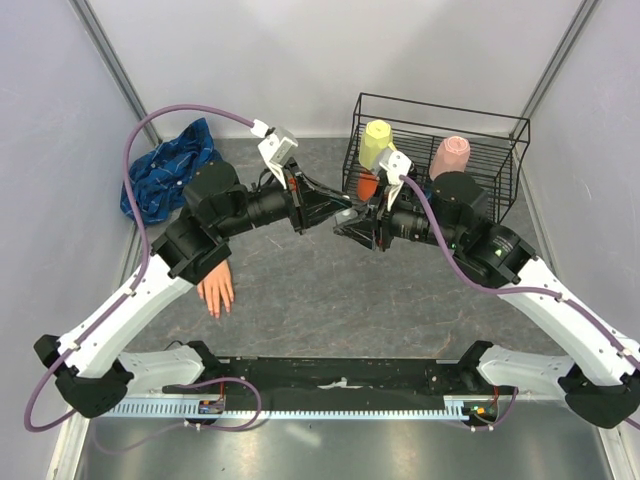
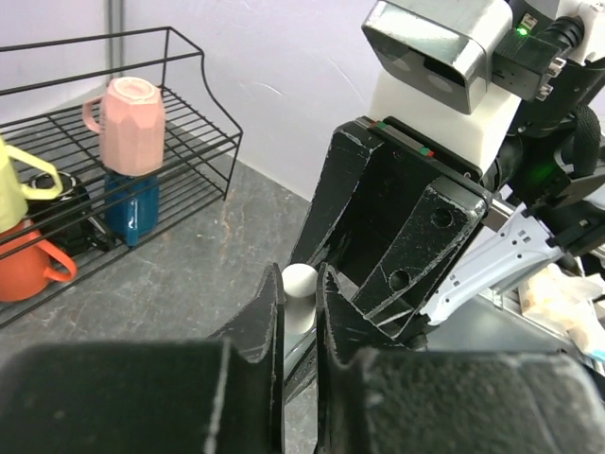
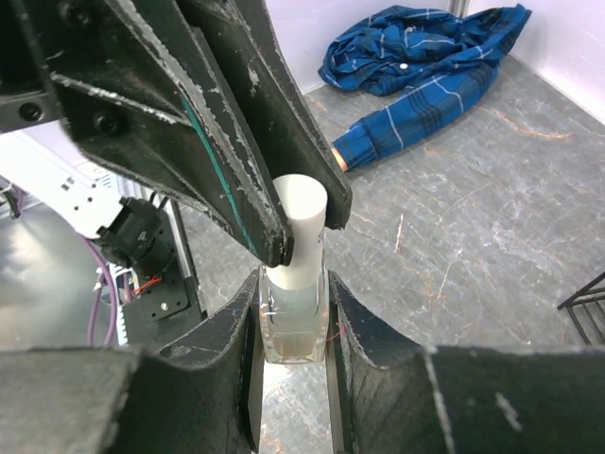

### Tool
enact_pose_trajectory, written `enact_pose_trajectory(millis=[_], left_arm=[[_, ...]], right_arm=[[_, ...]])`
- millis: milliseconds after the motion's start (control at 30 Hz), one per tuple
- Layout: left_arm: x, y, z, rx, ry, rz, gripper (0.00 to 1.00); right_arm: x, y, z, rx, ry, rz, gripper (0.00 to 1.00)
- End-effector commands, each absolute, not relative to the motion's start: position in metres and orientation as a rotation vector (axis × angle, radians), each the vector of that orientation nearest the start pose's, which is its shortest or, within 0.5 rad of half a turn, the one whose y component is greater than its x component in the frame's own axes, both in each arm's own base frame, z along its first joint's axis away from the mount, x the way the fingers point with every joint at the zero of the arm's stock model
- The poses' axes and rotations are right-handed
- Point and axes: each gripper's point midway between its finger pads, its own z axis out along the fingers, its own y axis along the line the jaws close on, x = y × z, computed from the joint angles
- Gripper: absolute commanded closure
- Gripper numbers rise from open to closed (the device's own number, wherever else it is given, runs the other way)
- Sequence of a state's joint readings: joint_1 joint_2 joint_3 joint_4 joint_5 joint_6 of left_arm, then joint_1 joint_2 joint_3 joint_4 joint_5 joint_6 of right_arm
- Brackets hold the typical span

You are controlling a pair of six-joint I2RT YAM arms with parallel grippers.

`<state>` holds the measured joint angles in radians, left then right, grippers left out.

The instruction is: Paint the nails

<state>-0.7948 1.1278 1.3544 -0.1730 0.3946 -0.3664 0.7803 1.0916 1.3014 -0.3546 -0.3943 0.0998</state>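
Left tool (image 3: 307, 225) and right tool (image 3: 293, 312) meet nose to nose in the middle of the overhead view, above the grey bench (image 1: 300, 290). The right tool is pressed together on a small clear bottle (image 3: 293, 331), pinching its glass sides. The left tool comes in from the upper left of the right wrist view and pinches the bottle's white cap (image 3: 301, 203) between its two black fingers.

The nails (image 1: 214, 308) are well apart from all this. They sit on the pale hand (image 1: 215, 288) at the lower left of the overhead view, partly under the left arm, poking out of a blue plaid sleeve (image 1: 165, 170).

From where I stand, the cap looks about to be unscrewed, and that is the risky bit. The left fingers seem to catch the cap near its lower half, so a twist could slip off it. If the right tool's hold is too light, the bottle may turn with the cap or tip and spill on the bench. A crooked pull could also jam the brush.
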Motion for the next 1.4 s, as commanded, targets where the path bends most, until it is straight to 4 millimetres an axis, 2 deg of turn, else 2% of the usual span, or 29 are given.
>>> enact_pose_trajectory(millis=[0, 33, 67, 100, 133, 167, 200, 233, 267, 300, 367, 400, 433, 500, 533, 567, 633, 667, 700, 733, 767, 800, 833, 900, 933, 1000, 1033, 1133, 1367], left_arm=[[0.156, -0.330, 0.447, 0.874, 1.415, -1.397, 0.98], [0.148, -0.332, 0.444, 0.928, 1.403, -1.430, 0.98], [0.122, -0.331, 0.447, 1.067, 1.312, -1.525, 0.98], [0.109, -0.329, 0.447, 1.147, 1.255, -1.579, 0.98], [0.093, -0.326, 0.437, 1.219, 1.231, -1.662, 0.98], [0.063, -0.313, 0.446, 1.401, 0.997, -1.730, 0.98], [0.051, -0.305, 0.443, 1.471, 0.924, -1.766, 0.98], [0.039, -0.297, 0.433, 1.504, 0.971, -1.869, 0.98], [0.031, -0.290, 0.428, 1.572, 0.933, -1.886, 0.98], [0.025, -0.283, 0.434, 1.596, 0.870, -1.876, 0.98], [0.023, -0.282, 0.433, 1.618, 0.871, -1.882, 0.98], [0.026, -0.285, 0.430, 1.614, 0.904, -1.887, 0.98], [0.028, -0.286, 0.435, 1.604, 0.901, -1.871, 0.98], [0.043, -0.296, 0.440, 1.503, 1.004, -1.796, 0.98], [0.062, -0.307, 0.442, 1.376, 1.108, -1.711, 0.91], [0.070, -0.308, 0.443, 1.333, 1.151, -1.655, 0.74], [0.093, -0.309, 0.444, 1.218, 1.261, -1.518, 0.61], [0.099, -0.308, 0.445, 1.179, 1.285, -1.477, 0.47], [0.103, -0.304, 0.446, 1.144, 1.312, -1.437, 0.40], [0.121, -0.303, 0.447, 1.051, 1.359, -1.358, 0.36], [0.127, -0.301, 0.447, 1.010, 1.386, -1.321, 0.32], [0.133, -0.297, 0.449, 0.971, 1.398, -1.283, 0.31], [0.143, -0.293, 0.449, 0.911, 1.429, -1.230, 0.28], [0.153, -0.287, 0.452, 0.831, 1.452, -1.186, 0.27], [0.163, -0.284, 0.453, 0.770, 1.468, -1.147, 0.29], [0.170, -0.280, 0.457, 0.695, 1.489, -1.136, 0.35], [0.176, -0.281, 0.458, 0.666, 1.489, -1.127, 0.43], [0.182, -0.287, 0.457, 0.650, 1.501, -1.140, 0.53], [0.187, -0.302, 0.456, 0.655, 1.502, -1.180, 0.50]], right_arm=[[0.189, 0.295, 0.420, -0.883, 1.456, 1.007, 1.00], [0.187, 0.295, 0.420, -0.892, 1.450, 1.017, 1.00], [0.178, 0.296, 0.422, -0.925, 1.424, 1.052, 1.00], [0.172, 0.296, 0.423, -0.949, 1.402, 1.071, 1.00], [0.163, 0.298, 0.423, -0.987, 1.374, 1.108, 1.00], [0.153, 0.299, 0.426, -1.023, 1.325, 1.147, 1.00], [0.126, 0.300, 0.427, -1.126, 1.260, 1.261, 1.00], [0.112, 0.300, 0.427, -1.184, 1.211, 1.328, 1.00], [0.098, 0.300, 0.432, -1.225, 1.123, 1.388, 1.00], [0.076, 0.295, 0.434, -1.270, 1.097, 1.517, 1.00], [0.066, 0.291, 0.444, -1.266, 0.998, 1.558, 1.00], [0.065, 0.290, 0.445, -1.258, 0.995, 1.560, 1.00], [0.066, 0.289, 0.445, -1.246, 1.012, 1.548, 1.00], [0.073, 0.289, 0.444, -1.221, 1.032, 1.506, 1.00], [0.074, 0.289, 0.442, -1.215, 1.056, 1.499, 1.00], [0.076, 0.289, 0.442, -1.209, 1.066, 1.486, 1.00], [0.086, 0.291, 0.437, -1.188, 1.121, 1.439, 1.00], [0.091, 0.291, 0.436, -1.174, 1.139, 1.411, 1.00], [0.097, 0.292, 0.426, -1.165, 1.201, 1.391, 1.00], [0.108, 0.293, 0.428, -1.135, 1.216, 1.330, 1.00], [0.114, 0.293, 0.427, -1.121, 1.242, 1.299, 1.00], [0.121, 0.295, 0.417, -1.111, 1.308, 1.275, 1.00], [0.132, 0.293, 0.421, -1.067, 1.333, 1.219, 1.00], [0.146, 0.293, 0.416, -1.045, 1.392, 1.152, 1.00], [0.155, 0.292, 0.415, -1.017, 1.418, 1.112, 1.00], [0.166, 0.294, 0.410, -1.003, 1.459, 1.068, 1.00], [0.170, 0.294, 0.408, -0.994, 1.469, 1.052, 1.00], [0.177, 0.297, 0.404, -0.993, 1.484, 1.031, 1.00], [0.181, 0.300, 0.403, -0.991, 1.490, 1.020, 1.00]])
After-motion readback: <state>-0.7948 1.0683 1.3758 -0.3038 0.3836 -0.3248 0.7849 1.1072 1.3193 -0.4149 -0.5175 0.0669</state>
